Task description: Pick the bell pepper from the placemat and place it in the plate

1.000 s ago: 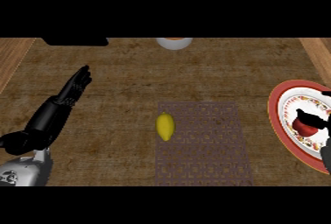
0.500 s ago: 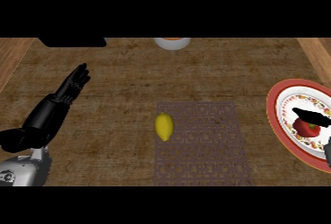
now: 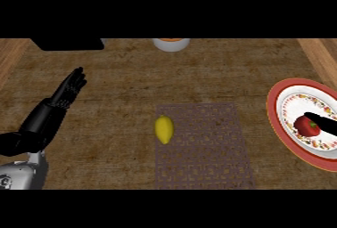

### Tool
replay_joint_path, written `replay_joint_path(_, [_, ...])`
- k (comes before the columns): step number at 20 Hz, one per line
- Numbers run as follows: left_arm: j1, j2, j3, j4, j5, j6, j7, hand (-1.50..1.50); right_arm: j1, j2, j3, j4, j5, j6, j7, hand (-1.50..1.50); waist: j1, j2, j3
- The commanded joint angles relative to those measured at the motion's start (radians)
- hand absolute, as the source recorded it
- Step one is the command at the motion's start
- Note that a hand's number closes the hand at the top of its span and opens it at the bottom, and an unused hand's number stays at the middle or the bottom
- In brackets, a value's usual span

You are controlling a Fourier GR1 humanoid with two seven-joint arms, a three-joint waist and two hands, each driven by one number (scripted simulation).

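While the red bell pepper [image 3: 306,126] lies in the plate [image 3: 284,95], right of the placemat [image 3: 204,147], the right hand [image 3: 324,122] touches it; whether its fingers are curled I cannot tell. Left of the placemat, the left hand [image 3: 69,90] rests with fingers straight. A yellow pepper [image 3: 164,129] lies on the placemat's left edge.

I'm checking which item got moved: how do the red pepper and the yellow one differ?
The red bell pepper lies in the plate at the right, partly under the right hand; the yellow pepper lies on the placemat, untouched. The red one looks rounder, the yellow one long and upright in view. Both rest on the counter's things, not lifted.
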Motion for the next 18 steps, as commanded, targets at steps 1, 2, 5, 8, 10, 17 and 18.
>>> replay_joint_path(1, [0.041, -0.008, -0.019, -0.073, -0.019, 0.005, 0.004, 0.0, 0.095, -0.026, -0.109, -0.101, -0.193, 0.136, -0.047, -1.5, 0.012, 0.001, 0.0])
replay_joint_path(2, [0.032, -0.011, -0.012, -0.046, -0.007, 0.0, 0.021, 0.0, 0.174, -0.04, -0.133, -0.171, -0.23, 0.188, -0.038, -1.5, 0.001, 0.0, 0.0])
replay_joint_path(5, [0.038, 0.01, 0.011, -0.039, 0.012, -0.036, -0.002, 0.0, 0.3, -0.018, -0.182, -0.241, -0.3, 0.261, -0.085, -1.5, 0.009, 0.003, -0.001])
replay_joint_path(8, [-0.002, -0.035, -0.02, 0.005, -0.04, 0.0, -0.012, 0.0, 0.342, -0.056, -0.256, -0.223, -0.374, 0.353, -0.109, -1.5, 0.015, 0.006, 0.0])
replay_joint_path(10, [0.028, -0.044, -0.019, 0.007, -0.059, 0.009, -0.059, 0.0, 0.41, -0.079, -0.289, -0.292, -0.397, 0.404, -0.069, -1.5, 0.015, 0.006, -0.001])
replay_joint_path(17, [0.004, -0.081, -0.046, -0.018, -0.099, 0.021, -0.005, 0.0, 0.505, -0.081, -0.393, -0.24, -0.435, 0.542, -0.168, -1.5, 0.018, 0.006, 0.0])
replay_joint_path(18, [0.006, -0.075, -0.026, -0.011, -0.072, -0.003, -0.018, 0.0, 0.494, -0.077, -0.399, -0.232, -0.446, 0.566, -0.176, -1.5, 0.02, 0.007, 0.0])
